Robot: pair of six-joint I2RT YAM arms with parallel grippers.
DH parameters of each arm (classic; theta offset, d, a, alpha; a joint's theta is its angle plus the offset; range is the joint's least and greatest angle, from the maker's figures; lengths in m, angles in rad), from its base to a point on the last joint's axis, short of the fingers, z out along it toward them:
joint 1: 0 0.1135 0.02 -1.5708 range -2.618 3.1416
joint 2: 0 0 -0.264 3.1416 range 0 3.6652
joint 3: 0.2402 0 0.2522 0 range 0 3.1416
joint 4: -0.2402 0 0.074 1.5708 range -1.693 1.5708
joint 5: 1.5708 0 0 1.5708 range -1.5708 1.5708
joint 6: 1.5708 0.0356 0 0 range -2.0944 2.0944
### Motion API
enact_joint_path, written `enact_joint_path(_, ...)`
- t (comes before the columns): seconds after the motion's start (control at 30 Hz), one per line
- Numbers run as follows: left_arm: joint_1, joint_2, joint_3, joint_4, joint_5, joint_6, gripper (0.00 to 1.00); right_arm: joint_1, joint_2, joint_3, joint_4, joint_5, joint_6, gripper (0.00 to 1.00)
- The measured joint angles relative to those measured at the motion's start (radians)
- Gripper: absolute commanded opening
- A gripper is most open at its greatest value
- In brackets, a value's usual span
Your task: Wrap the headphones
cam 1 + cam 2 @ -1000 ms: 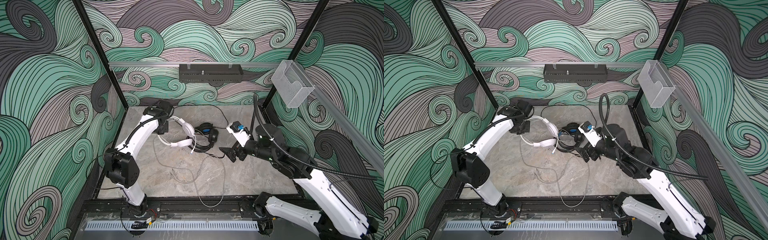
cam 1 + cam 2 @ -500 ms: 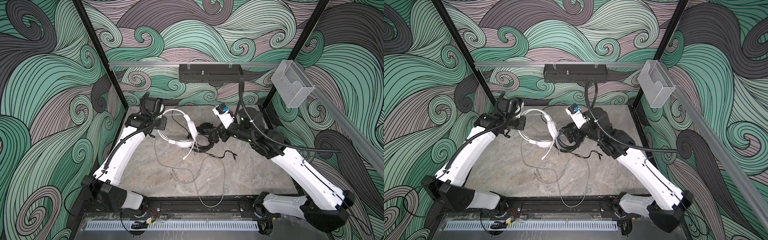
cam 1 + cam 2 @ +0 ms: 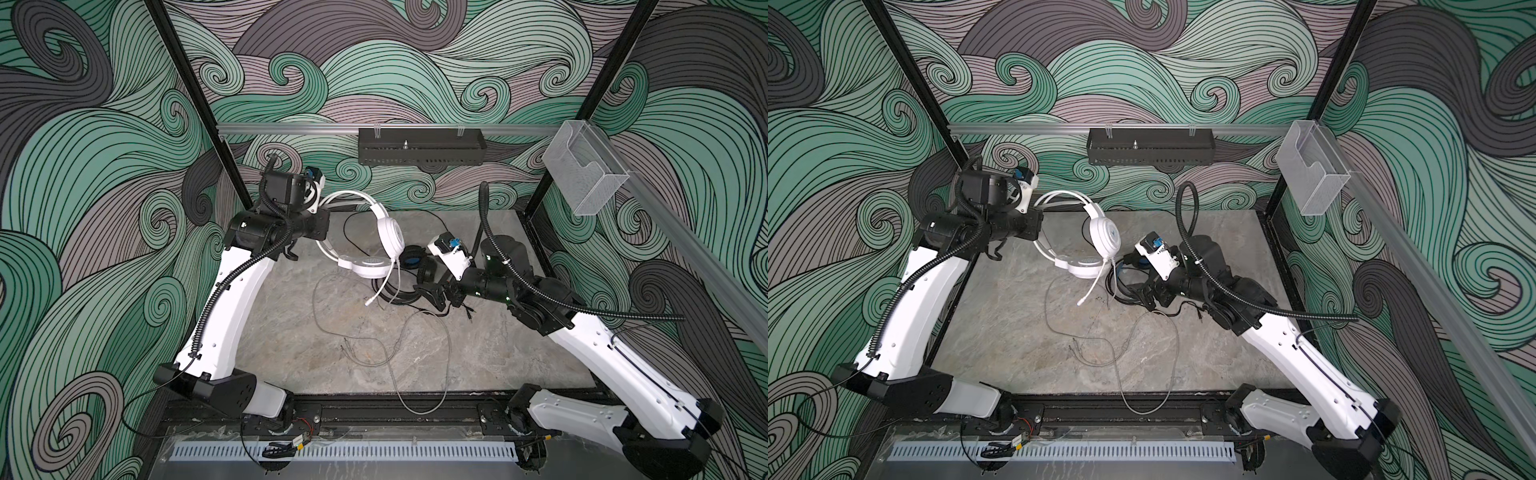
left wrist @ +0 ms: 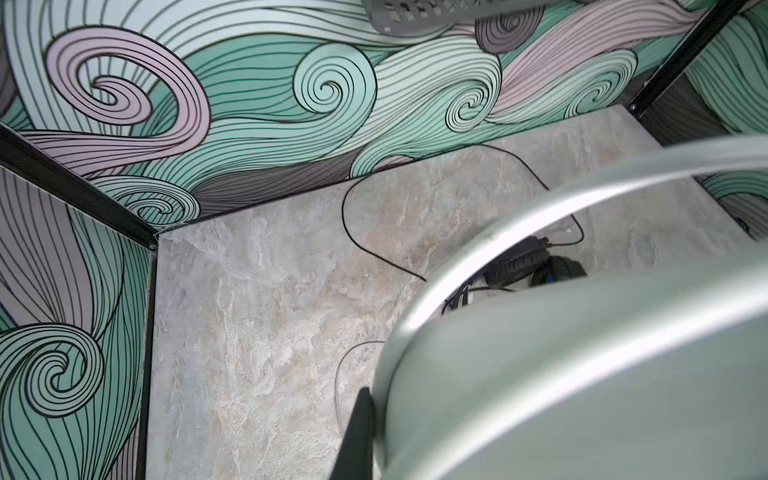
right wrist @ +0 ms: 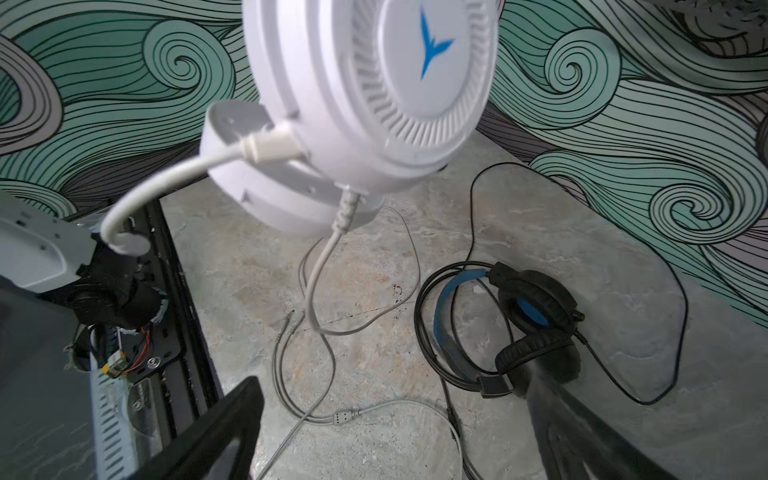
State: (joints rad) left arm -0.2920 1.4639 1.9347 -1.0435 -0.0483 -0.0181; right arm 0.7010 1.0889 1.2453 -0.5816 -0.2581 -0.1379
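Note:
My left gripper (image 3: 323, 226) is shut on the headband of the white headphones (image 3: 390, 239), which hang above the back of the table with the mic boom pointing down. The band (image 4: 582, 353) fills the left wrist view beside one dark finger (image 4: 358, 432). Their pale cable (image 3: 386, 353) trails in loops across the table. The black headphones (image 5: 536, 316) with blue inner cups lie on the table amid black cable, just beyond my open right gripper (image 5: 386, 436). In both top views the right gripper (image 3: 1142, 295) hovers well above them, holding nothing. The white earcup (image 5: 374, 95) hangs close above.
A black perforated tray (image 3: 419, 145) hangs on the back wall rail. A clear plastic holder (image 3: 582, 174) sticks out from the right rail. The pale cable's loop (image 3: 419, 409) spills over the table's front edge onto the black frame.
The left gripper has lifted the white headphones off the table, up and toward the back left. The right gripper swung left toward the black headphones, staying well above them.

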Motion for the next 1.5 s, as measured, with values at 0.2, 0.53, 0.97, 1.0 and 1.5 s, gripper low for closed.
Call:
enact_joint_path(0.2,0.0,0.04,0.045,-0.08,-0.002,-0.101,0.0,0.0,-0.034,-0.123,0.087,-0.078,0.051,0.99)
enact_joint_path(0.53,0.0,0.091,0.154,-0.199,-0.019,-0.165,0.0,0.0,0.005,-0.227,0.332,-0.182,0.167,0.96)
enact_joint_path(0.97,-0.001,0.092,0.169,-0.222,0.043,-0.231,0.0,0.0,0.104,-0.227,0.517,-0.24,0.233,0.78)
enact_joint_path(1.0,-0.001,0.093,0.176,-0.223,0.054,-0.237,0.0,0.0,0.105,-0.227,0.525,-0.24,0.234,0.76)
enact_joint_path(1.5,-0.001,0.115,0.336,-0.275,0.136,-0.322,0.0,-0.025,0.13,-0.22,0.675,-0.244,0.292,0.62)
